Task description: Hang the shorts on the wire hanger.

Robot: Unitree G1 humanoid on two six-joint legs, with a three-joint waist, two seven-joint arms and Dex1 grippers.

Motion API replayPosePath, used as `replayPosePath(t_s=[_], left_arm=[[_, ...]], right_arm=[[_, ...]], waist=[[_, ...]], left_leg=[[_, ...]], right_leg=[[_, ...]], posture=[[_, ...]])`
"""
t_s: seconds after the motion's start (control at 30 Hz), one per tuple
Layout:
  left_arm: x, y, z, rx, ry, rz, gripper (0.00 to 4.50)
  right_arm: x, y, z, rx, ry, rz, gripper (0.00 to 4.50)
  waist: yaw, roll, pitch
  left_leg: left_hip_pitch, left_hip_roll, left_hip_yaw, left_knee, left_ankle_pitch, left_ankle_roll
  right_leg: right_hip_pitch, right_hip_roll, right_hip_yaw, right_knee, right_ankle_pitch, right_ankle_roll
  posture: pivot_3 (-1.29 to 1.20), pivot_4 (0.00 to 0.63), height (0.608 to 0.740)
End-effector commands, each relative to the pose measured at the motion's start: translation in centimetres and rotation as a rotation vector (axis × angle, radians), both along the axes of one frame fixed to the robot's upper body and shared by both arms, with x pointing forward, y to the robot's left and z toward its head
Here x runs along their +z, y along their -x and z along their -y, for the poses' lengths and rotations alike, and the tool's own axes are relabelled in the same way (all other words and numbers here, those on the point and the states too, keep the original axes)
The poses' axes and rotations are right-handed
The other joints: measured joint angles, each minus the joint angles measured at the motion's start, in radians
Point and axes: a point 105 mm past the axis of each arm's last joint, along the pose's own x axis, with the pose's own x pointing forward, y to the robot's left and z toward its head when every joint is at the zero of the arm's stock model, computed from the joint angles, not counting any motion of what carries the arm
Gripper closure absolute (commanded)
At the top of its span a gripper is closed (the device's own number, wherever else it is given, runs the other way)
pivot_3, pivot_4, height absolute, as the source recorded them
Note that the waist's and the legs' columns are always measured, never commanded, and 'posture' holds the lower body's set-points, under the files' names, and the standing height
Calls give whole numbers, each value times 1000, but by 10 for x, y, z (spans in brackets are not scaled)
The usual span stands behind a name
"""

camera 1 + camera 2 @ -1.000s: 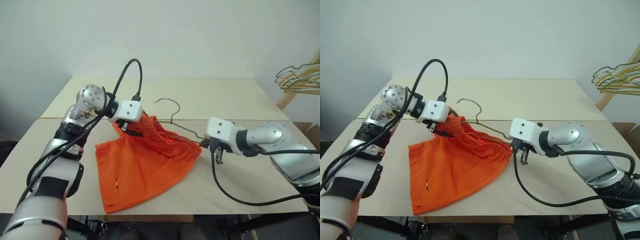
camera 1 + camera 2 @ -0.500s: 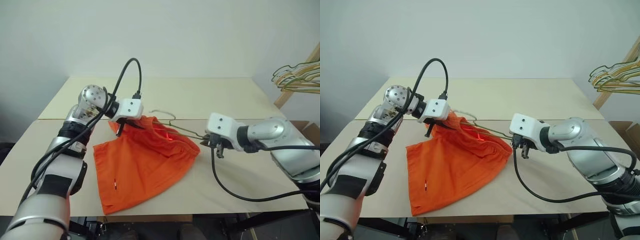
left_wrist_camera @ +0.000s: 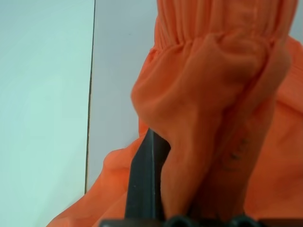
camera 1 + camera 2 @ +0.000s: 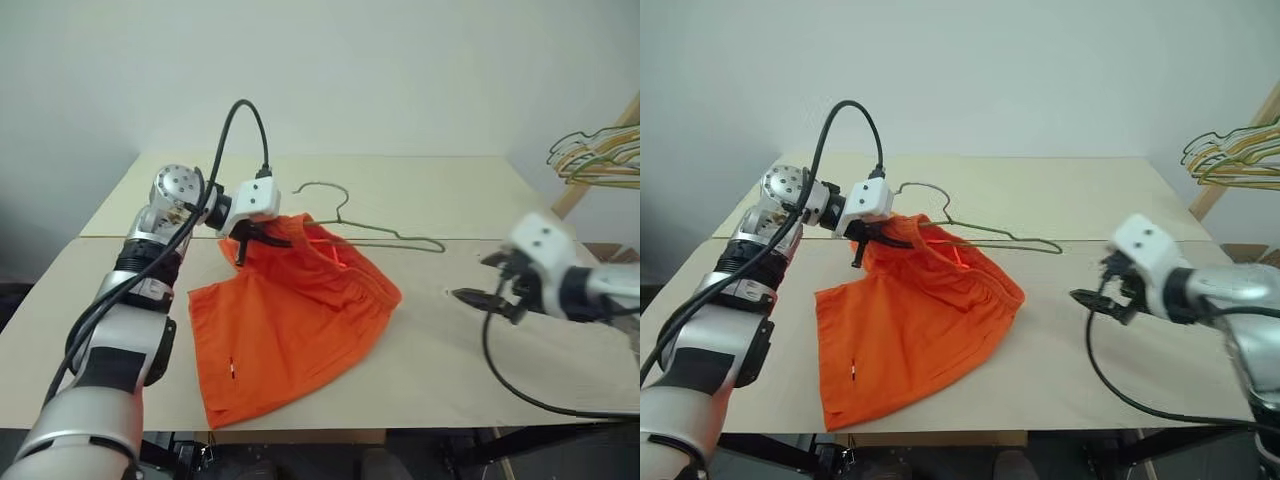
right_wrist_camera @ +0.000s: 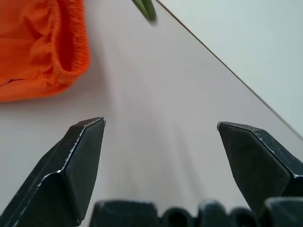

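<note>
My left gripper point(image 4: 883, 236) pinches the waistband of the limp orange shorts point(image 4: 290, 320), which lie on the table over the stiff wire hanger point(image 4: 375, 232); my right gripper point(image 4: 478, 298) stands open, so I'd take the waistband's far side.

The shorts point(image 4: 290, 320), bright orange with a gathered waistband, sprawl crumpled on the pale surface point(image 4: 420, 370), one waistband corner lifted at their far left. The wire hanger point(image 4: 385, 233), thin and olive-gold, lies behind them, hook up-left, its left part tucked into the waistband.
</note>
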Motion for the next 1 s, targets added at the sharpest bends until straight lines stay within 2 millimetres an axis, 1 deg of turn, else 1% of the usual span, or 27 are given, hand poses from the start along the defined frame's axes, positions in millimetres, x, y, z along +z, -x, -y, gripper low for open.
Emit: replayPosePath(t_s=[0.03,0.07,0.13,0.23,0.3,0.33,0.37,0.43,0.47,0.5,0.57,0.67,0.8,0.9,0.93,1.0], left_arm=[[20,1,1,-12,41,40,4500],[21,1,1,-12,41,39,4500],[22,1,1,-14,42,37,4500],[23,1,3,-18,43,35,4500],[23,1,3,-19,44,34,4500],[23,2,4,-19,44,34,4500],[23,2,4,-20,44,33,4500],[23,2,5,-21,43,33,4500],[23,2,4,-22,42,32,4500],[23,3,4,-21,41,32,4500],[23,3,2,-17,37,34,4500],[24,3,-1,-10,36,34,4500],[23,4,-5,2,36,32,4500],[22,7,-12,16,48,2,4500],[22,7,-14,19,52,-6,4500],[22,15,-24,19,70,-75,4500]], right_arm=[[-13,15,-10,21,-108,-24,41],[-18,16,-16,37,-144,-32,41],[-29,15,-36,78,-254,-51,41],[-51,2,-74,109,-388,-93,41],[-62,-2,-96,137,-415,-134,41],[-66,-3,-103,150,-417,-147,41],[-73,-6,-115,166,-428,-181,41],[-81,-12,-133,176,-457,-220,41],[-83,-15,-139,174,-481,-238,203],[-83,-17,-141,174,-492,-241,395],[-82,-22,-141,161,-504,-239,918],[-78,-26,-135,142,-533,-230,1956],[-74,-23,-126,149,-540,-225,3411],[-69,-21,-113,143,-547,-216,4455],[-67,-21,-110,141,-550,-214,4485],[-66,-22,-95,120,-526,-221,4485]], waist=[[0,0,0],[-1,0,0],[-7,0,0],[-15,0,0],[-17,0,0],[-18,1,0],[-17,1,0],[-17,0,0],[-16,0,0],[-16,0,0],[-12,0,0],[-8,0,0],[-7,0,0],[-8,0,0],[-8,0,0],[-9,0,0]], left_leg=[[0,0,0,0,0,0],[0,0,0,0,0,0],[1,0,0,0,0,1],[4,1,1,0,-2,3],[4,1,1,0,-2,3],[4,1,1,0,-1,3],[3,1,1,0,-1,2],[2,1,0,0,1,-1],[2,0,0,0,1,-1],[1,0,0,0,1,-1],[0,-1,-1,0,1,-1],[-1,-1,-1,0,1,-1],[-1,-1,-1,1,1,-1],[0,-1,-1,0,1,-1],[0,-1,-1,0,0,-1],[0,-1,-1,0,0,-1]], right_leg=[[0,0,0,0,0,0],[0,0,0,0,0,0],[0,0,1,0,0,0],[1,2,3,2,0,0],[1,3,4,2,0,0],[1,3,4,3,0,0],[0,3,4,2,0,0],[0,3,4,2,0,0],[0,3,4,2,0,1],[0,2,4,2,1,1],[0,2,4,4,1,2],[0,1,4,4,1,2],[0,1,4,5,1,2],[0,1,4,6,1,2],[0,1,4,6,1,2],[0,1,4,6,1,2]], posture=[[-163,0,740],[-164,0,740],[-165,0,740],[-163,0,740],[-162,0,740],[-162,0,740],[-159,0,740],[-156,0,740],[-149,0,740],[-146,0,740],[-139,0,740],[-133,0,740],[-131,0,740],[-132,0,740],[-132,0,740],[-140,0,740]])
